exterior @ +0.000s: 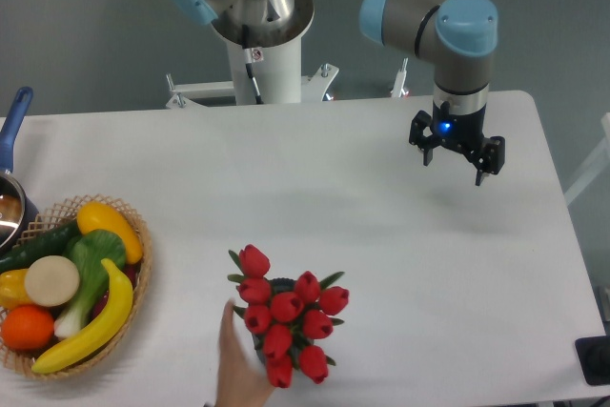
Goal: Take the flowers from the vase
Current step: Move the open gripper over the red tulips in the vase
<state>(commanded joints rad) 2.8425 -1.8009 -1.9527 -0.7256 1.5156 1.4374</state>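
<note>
From my seat I see the pincer (456,157) hanging over the far right part of the white surface (381,226), its two fingers apart and holding nothing. It points down, with a blue light on the wrist above it. Near it the surface's right edge runs down the frame, and the far edge lies just behind the arm.

The flowers (284,316) sit near the front edge, left of centre and well apart from the pincer. The red buds spread wider than the vase (282,286), so I make out only a dark bit of its mouth among the buds; the body is hidden beneath them. One bud stands out at the upper left of the bunch. A hand (238,364) comes in from the front edge and lies against the left side of the bunch, touching or just beside it; I cannot tell which.

Between pincer and flowers I see bare white surface with nothing standing on it.

At the left edge a wicker basket (133,221) holds toy fruit and vegetables, a banana (91,326) at its front among them, well apart from the flowers. Behind it a pot (10,207) with a blue handle is cut off by the frame. A dark object (593,361) sits at the front right corner.
</note>
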